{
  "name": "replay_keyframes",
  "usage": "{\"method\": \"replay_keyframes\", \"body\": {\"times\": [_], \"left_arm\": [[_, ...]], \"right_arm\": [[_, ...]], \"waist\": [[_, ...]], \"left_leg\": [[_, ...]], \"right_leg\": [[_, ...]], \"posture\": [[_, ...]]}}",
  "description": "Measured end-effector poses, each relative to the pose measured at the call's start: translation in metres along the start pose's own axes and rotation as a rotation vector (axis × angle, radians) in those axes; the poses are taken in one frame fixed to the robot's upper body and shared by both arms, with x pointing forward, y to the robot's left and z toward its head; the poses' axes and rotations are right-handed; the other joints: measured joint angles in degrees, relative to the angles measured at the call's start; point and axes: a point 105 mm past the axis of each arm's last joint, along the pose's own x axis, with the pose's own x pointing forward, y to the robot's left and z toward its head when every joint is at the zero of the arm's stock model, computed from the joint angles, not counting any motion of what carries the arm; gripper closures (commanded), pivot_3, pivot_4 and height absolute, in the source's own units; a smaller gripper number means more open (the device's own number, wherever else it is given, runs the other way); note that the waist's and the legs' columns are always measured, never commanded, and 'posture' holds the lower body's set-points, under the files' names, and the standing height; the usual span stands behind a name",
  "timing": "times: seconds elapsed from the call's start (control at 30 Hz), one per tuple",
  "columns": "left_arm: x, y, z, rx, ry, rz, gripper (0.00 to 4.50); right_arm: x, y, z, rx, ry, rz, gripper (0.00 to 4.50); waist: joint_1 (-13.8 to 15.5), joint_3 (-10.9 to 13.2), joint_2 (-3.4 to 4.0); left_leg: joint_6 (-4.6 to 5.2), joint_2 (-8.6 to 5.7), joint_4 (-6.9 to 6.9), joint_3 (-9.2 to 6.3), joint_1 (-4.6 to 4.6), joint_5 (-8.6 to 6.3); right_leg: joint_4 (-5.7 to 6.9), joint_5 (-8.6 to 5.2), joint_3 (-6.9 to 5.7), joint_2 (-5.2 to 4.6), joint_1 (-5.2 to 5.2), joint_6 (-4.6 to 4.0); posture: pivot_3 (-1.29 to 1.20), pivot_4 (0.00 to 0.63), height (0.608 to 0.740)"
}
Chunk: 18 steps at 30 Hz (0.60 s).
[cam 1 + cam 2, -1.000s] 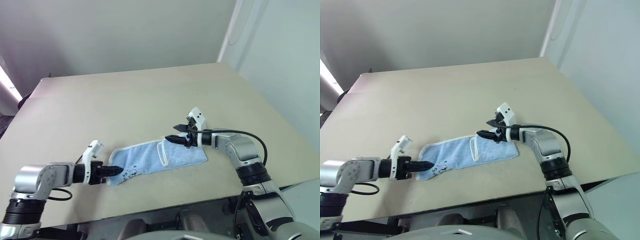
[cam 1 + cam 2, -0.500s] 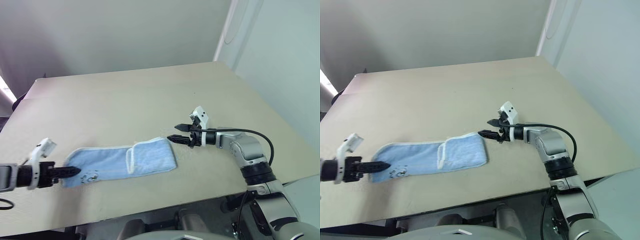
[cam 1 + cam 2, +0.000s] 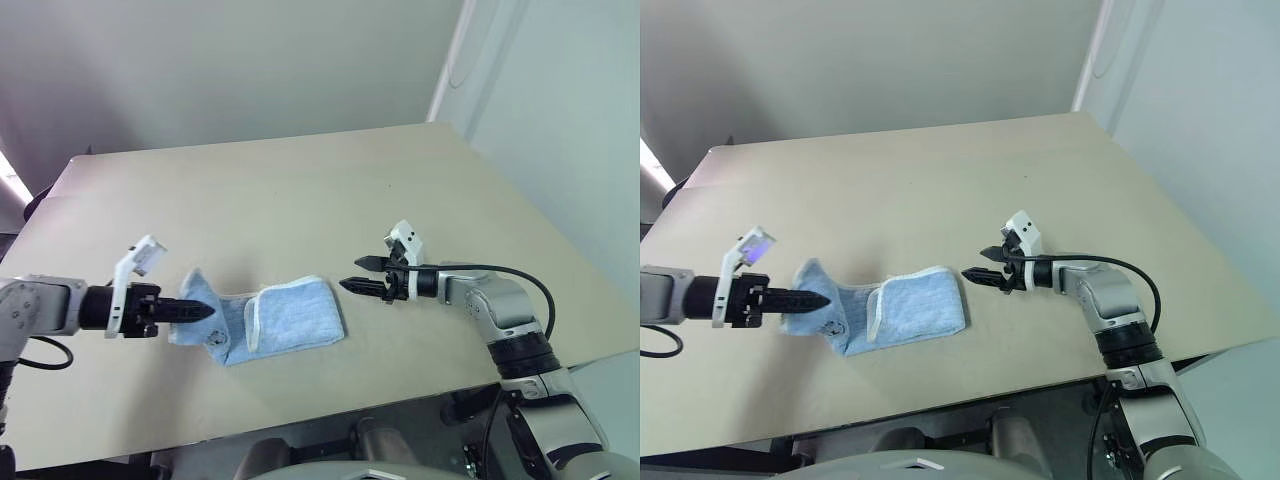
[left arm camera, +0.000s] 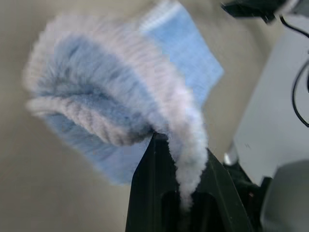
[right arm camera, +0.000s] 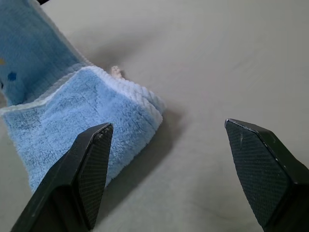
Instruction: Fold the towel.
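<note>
Clamping the towel's [image 3: 275, 320] left end off the table [image 3: 300, 190], my left gripper [image 3: 205, 311] stands shut on it. The long axis runs left to right toward my right gripper [image 3: 352, 276], spread wide and empty just beside the folded right end, so the left carries across.

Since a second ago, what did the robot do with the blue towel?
The left gripper, shut on the towel, dragged it away from the right gripper, then lifted that end up and back toward the rest. The open right gripper stayed put, no longer over the towel.
</note>
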Motion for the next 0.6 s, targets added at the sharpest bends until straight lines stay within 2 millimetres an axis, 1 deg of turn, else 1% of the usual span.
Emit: {"method": "replay_keyframes", "body": {"times": [0.1, 0.17, 0.3, 0.4, 0.5, 0.6], "left_arm": [[0.020, -0.015, 0.012, 0.010, 0.025, -0.084, 4.46], [0.034, -0.019, 0.012, 0.000, 0.061, -0.121, 4.46], [0.067, -0.025, 0.006, -0.032, 0.135, -0.193, 4.46], [0.084, -0.025, 0.006, -0.043, 0.155, -0.199, 4.46], [0.101, -0.027, 0.014, -0.062, 0.147, -0.221, 4.46], [0.109, -0.027, 0.020, -0.077, 0.135, -0.220, 4.46]], "right_arm": [[-0.001, -0.001, -0.003, 0.008, 0.000, -0.015, 0.61], [-0.003, -0.003, -0.004, 0.014, -0.006, -0.034, 0.61], [-0.010, -0.011, -0.007, 0.036, -0.021, -0.088, 0.61], [-0.015, -0.014, -0.012, 0.051, -0.021, -0.112, 0.61], [-0.018, -0.015, -0.019, 0.065, -0.017, -0.132, 0.61], [-0.020, -0.014, -0.022, 0.067, -0.017, -0.143, 0.61]], "waist": [[0.2, 0.0, 0.00], [0.1, 0.0, 0.00], [0.0, 0.0, -0.01], [0.1, 0.0, -0.02], [0.1, 0.0, -0.03], [-0.1, 0.0, -0.02]], "left_leg": [[0.00, -0.02, 0.04, 0.00, 0.05, 0.00], [0.00, -0.04, 0.04, 0.02, 0.10, 0.00], [0.00, -0.03, 0.03, 0.00, 0.10, 0.01], [-0.02, -0.02, 0.04, 0.00, 0.10, 0.02], [-0.02, -0.03, 0.09, 0.00, 0.11, 0.02], [-0.02, -0.03, 0.09, 0.02, 0.14, 0.02]], "right_leg": [[-0.02, 0.01, 0.01, 0.03, 0.10, 0.01], [-0.03, 0.01, 0.04, 0.03, 0.15, 0.02], [-0.01, 0.01, 0.08, 0.12, 0.12, 0.02], [0.00, 0.01, 0.08, 0.14, 0.12, 0.01], [-0.01, 0.01, 0.09, 0.16, 0.17, 0.01], [-0.02, 0.01, 0.12, 0.18, 0.19, 0.02]], "posture": [[0.00, 0.000, 0.740], [0.00, 0.000, 0.740], [0.00, 0.000, 0.740], [0.00, 0.000, 0.740], [0.00, 0.000, 0.740], [0.00, 0.000, 0.740]]}}
